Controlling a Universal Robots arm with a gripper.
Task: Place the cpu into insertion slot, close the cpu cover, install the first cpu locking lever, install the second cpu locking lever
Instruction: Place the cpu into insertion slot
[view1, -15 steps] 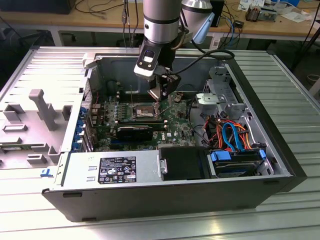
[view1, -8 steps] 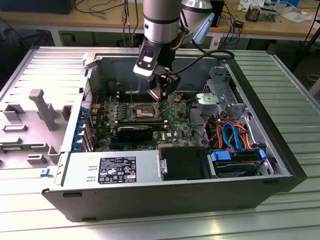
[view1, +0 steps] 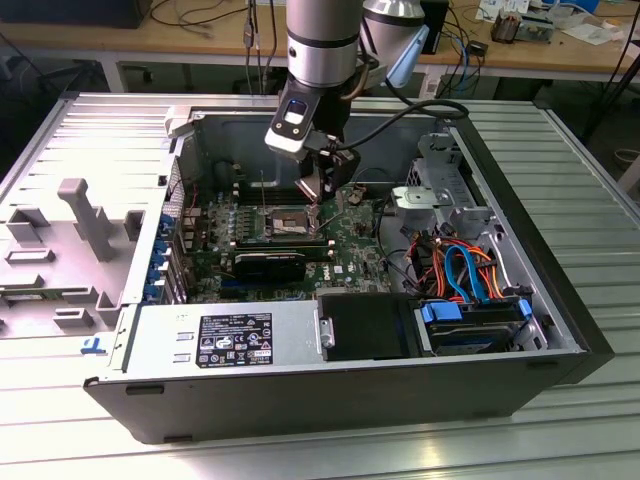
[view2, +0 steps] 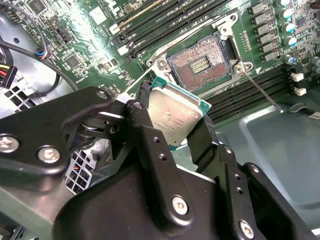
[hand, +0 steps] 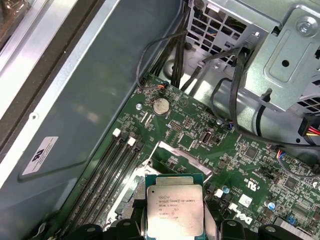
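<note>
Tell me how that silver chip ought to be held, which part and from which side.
Probably by two opposite thin edges, approached from its metal-topped side, as the pincer holds the chip now. The chip is flat and square, so its parallel edges seat the fingers evenly, and the underside stays free to meet the open socket.

A ribbed metal table carries an open computer case — a grey panel lies flat beside it.
</note>
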